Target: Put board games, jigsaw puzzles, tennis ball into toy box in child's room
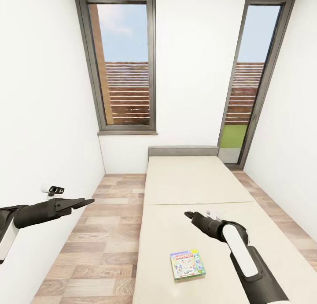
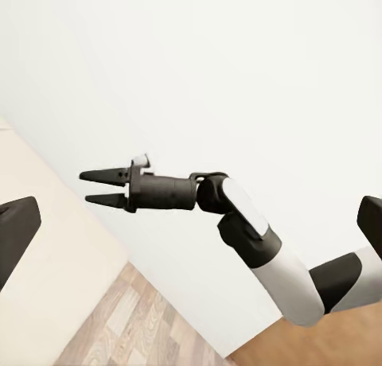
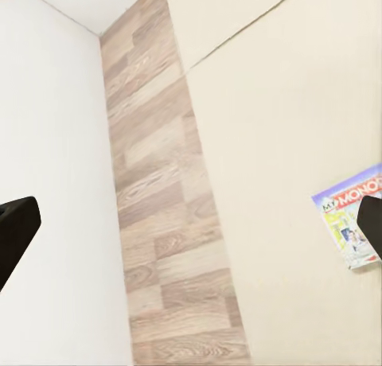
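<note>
The Monopoly board game point(image 1: 187, 265) lies flat on the near part of the bed point(image 1: 198, 233), close to the robot and well clear of the mattress edge. In the right wrist view the same board game point(image 3: 350, 223) shows at the edge of the frame on the cream bedding. A flat box like this offers little for fingers to catch, so a pinch from above could slide it along the soft cover or press it into the mattress instead of lifting it.

The right gripper point(image 1: 188, 214) hangs over the bed beyond the box, its fingers wide open and holding nothing; the left wrist view shows the right gripper point(image 2: 99, 187) with a wide gap between the tips. It has to come back toward the robot to reach the box, and a hasty reach could knock the game toward the bed's edge.

The left gripper point(image 1: 86, 202) hovers over the wood floor point(image 1: 105, 233) beside the bed, close to the white wall point(image 1: 48, 119); its fingers are spread apart and empty. A turn of the base could drive that arm into the wall.

Farther off stand the headboard and two tall windows point(image 1: 125, 61). Only one game is visible on the bed, so the second may be missed.
</note>
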Controlling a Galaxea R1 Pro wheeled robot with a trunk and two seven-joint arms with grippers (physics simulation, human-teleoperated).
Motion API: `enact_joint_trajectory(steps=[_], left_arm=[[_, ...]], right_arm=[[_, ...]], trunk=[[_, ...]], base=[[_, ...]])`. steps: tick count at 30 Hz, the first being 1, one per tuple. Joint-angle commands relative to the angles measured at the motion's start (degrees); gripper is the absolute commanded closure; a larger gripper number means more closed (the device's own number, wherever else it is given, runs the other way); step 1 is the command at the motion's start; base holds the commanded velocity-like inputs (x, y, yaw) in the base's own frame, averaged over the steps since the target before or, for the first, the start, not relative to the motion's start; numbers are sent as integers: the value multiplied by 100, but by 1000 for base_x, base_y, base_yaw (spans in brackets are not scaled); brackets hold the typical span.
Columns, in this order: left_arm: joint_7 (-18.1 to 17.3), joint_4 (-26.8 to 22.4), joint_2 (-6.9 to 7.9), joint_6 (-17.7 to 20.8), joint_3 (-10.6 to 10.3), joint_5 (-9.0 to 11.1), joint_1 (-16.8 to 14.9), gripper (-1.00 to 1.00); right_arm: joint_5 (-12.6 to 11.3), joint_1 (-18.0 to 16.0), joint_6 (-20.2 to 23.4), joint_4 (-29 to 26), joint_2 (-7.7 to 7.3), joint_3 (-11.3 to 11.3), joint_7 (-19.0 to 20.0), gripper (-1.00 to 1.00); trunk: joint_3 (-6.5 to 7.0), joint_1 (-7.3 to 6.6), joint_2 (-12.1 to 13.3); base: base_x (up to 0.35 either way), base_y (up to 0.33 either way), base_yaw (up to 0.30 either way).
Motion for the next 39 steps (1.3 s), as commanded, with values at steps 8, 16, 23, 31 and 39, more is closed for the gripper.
enact_joint_trajectory(steps=[8, 16, 23, 31, 39], left_arm=[[-22, -1, 0, 60, -7, -3, -4, -100], [-22, -1, 0, 60, -8, -4, -4, -100], [-22, -1, 0, 60, -6, -5, -4, -100], [-22, -1, 0, 60, -8, -11, -4, -100], [-22, -1, 0, 60, 25, -5, -3, -100]], right_arm=[[1099, -180, -158, 106, 424, 700, -193, -100], [2429, -531, -148, 415, 1129, 809, -1160, -100], [2610, -663, -134, 652, 1129, 820, -1756, -100], [2643, -688, -137, 692, 1129, 842, -1838, -100], [2645, -690, -139, 692, 1129, 848, -1708, -100]], trunk=[[-10, 3, -11], [-10, 3, -11], [-10, 3, -11], [-10, 3, -11], [-32, 3, -11]], base=[[0, 0, 0], [0, 0, 0], [0, 0, 0], [0, 0, 0], [0, 0, 0]])
